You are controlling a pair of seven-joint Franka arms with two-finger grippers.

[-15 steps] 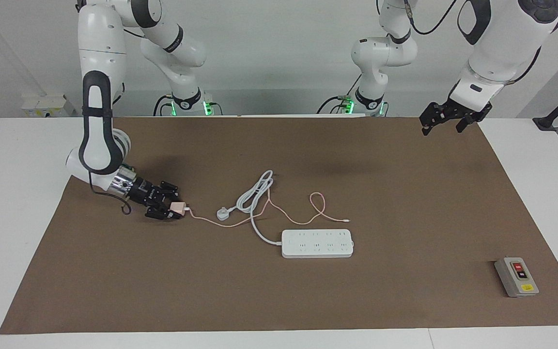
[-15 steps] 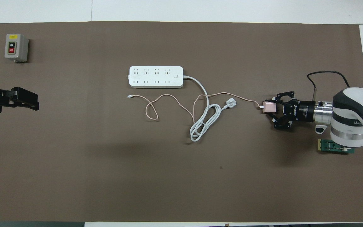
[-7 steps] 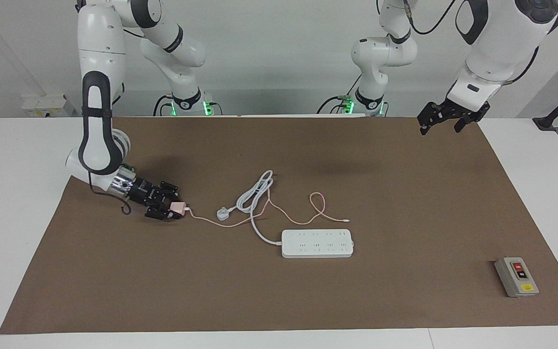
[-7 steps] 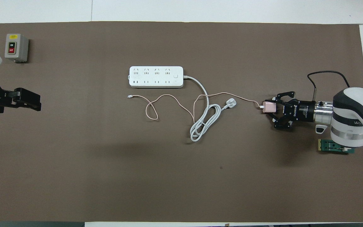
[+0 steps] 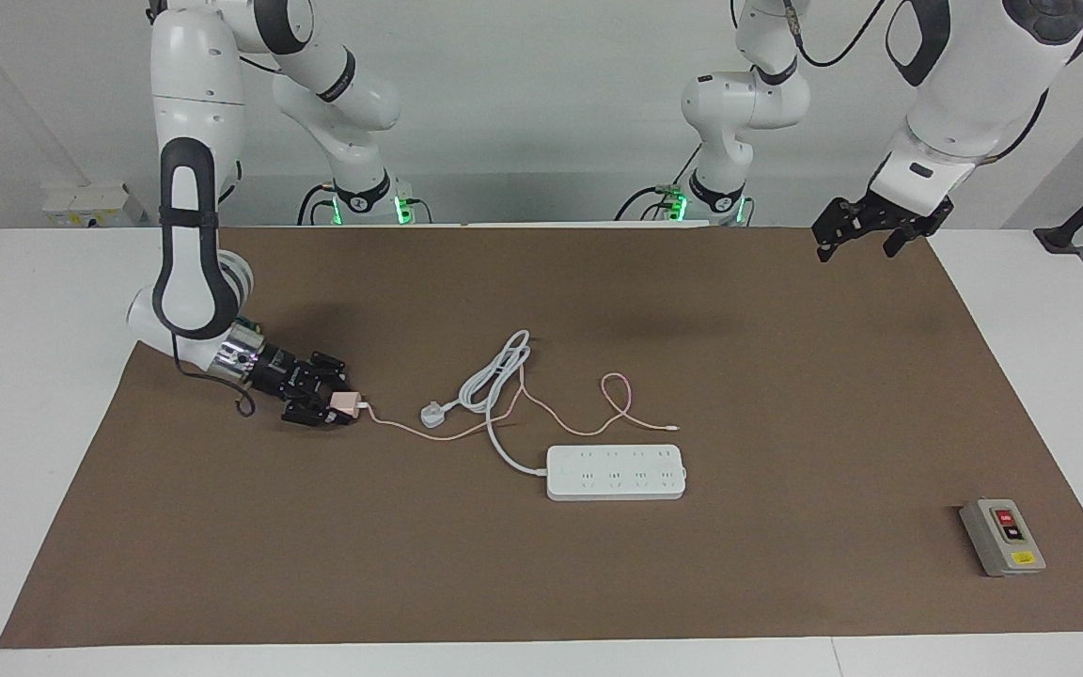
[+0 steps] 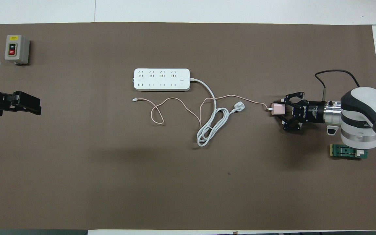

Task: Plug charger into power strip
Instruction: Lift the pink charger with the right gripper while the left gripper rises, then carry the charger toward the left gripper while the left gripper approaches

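One power strip [image 5: 616, 471], one charger [image 5: 345, 403], one white plug [image 5: 431, 413], one grey switch box [image 5: 1002, 537], two grippers.

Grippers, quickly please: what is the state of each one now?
Left gripper: open, empty, raised over the mat.
Right gripper: shut on the charger.

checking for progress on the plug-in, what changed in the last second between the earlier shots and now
Very little. The right gripper, shut on the charger, shifted slightly toward the power strip, carrying the charger a touch along the mat. The left gripper stayed above the mat's edge and waits open. The power strip, its white plug, the pink cable and the grey switch box stayed put.
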